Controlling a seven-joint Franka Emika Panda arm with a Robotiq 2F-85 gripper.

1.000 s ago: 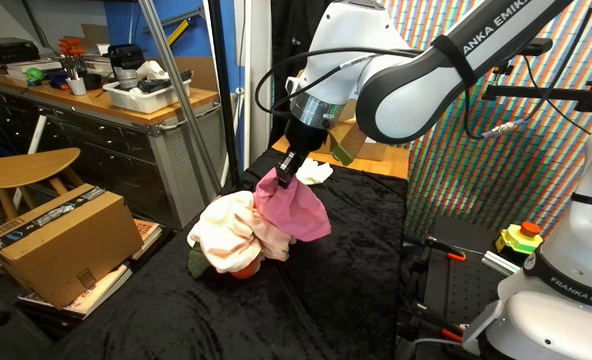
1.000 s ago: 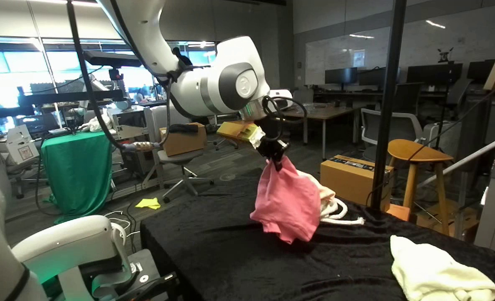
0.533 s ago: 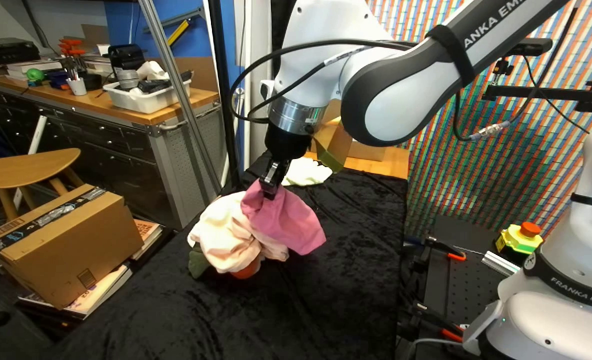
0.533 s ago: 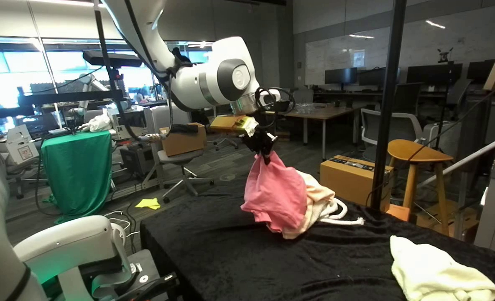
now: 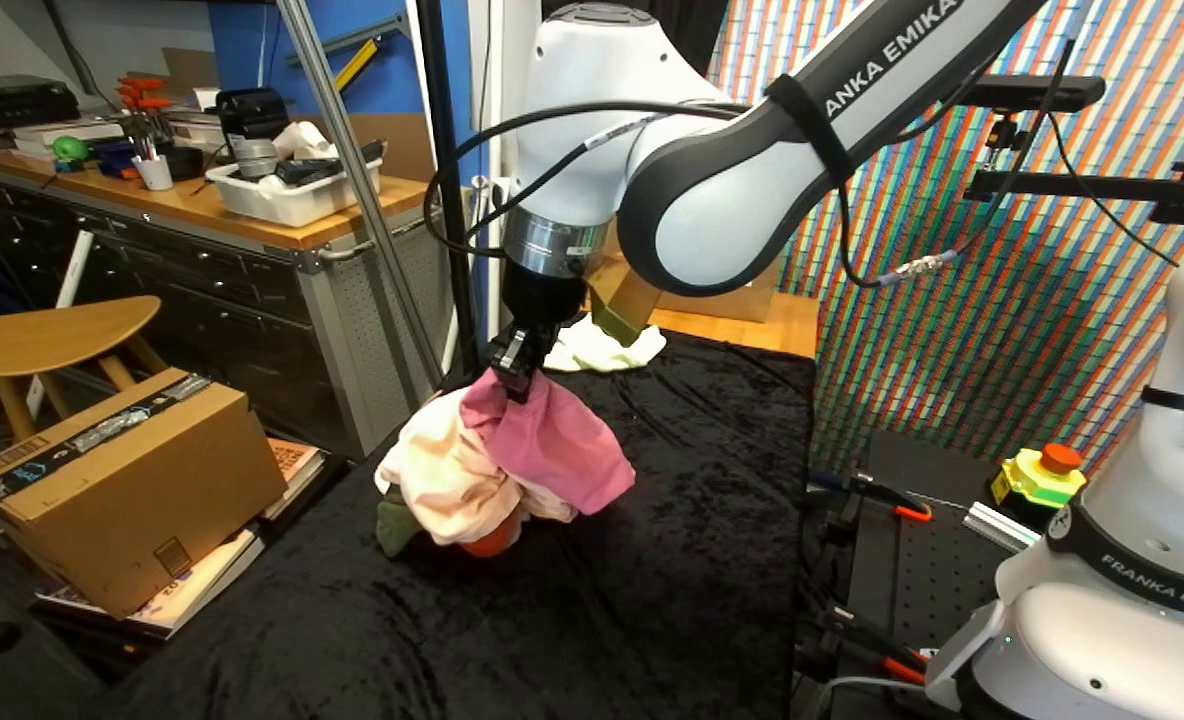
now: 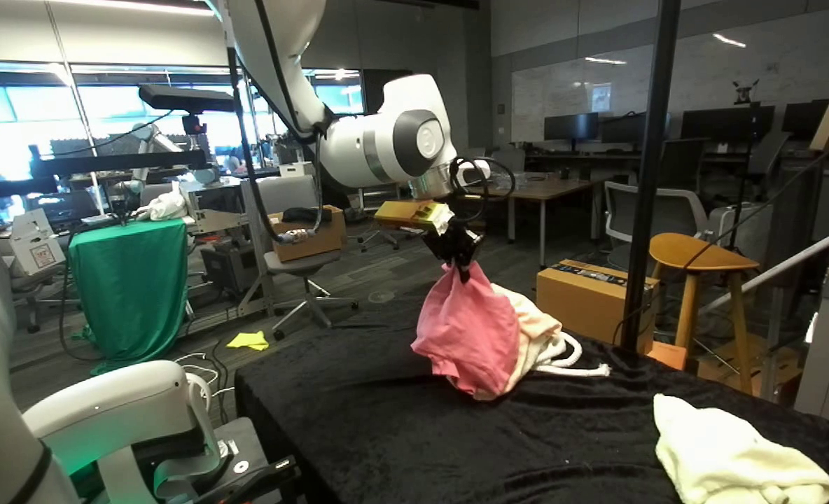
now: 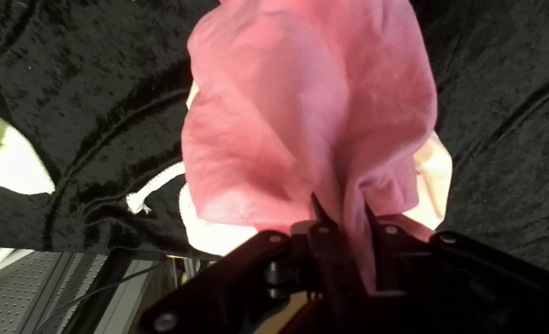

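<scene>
Over a table draped in velvety black fabric (image 5: 672,620), the black two-fingered gripper (image 7: 342,203) is clamped on a pink cloth (image 6: 465,336), which hangs over part of a crumpled peach fabric bundle (image 5: 442,470). At the bundle's base show a rounded orange-red piece (image 5: 493,541), a dark green piece (image 5: 395,523) and a frayed white rope (image 7: 162,178). Well apart on the table lies a rumpled off-white cloth (image 6: 729,451); beyond the table stands a brown cardboard box (image 5: 152,495).

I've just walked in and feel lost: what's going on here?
A robot arm holds a pink cloth pinched in its gripper. The pink cloth hangs over part of a peach cloth heap on a black-covered table; whether it rests there is hard to tell. A pale cloth lies apart on the table.
</scene>
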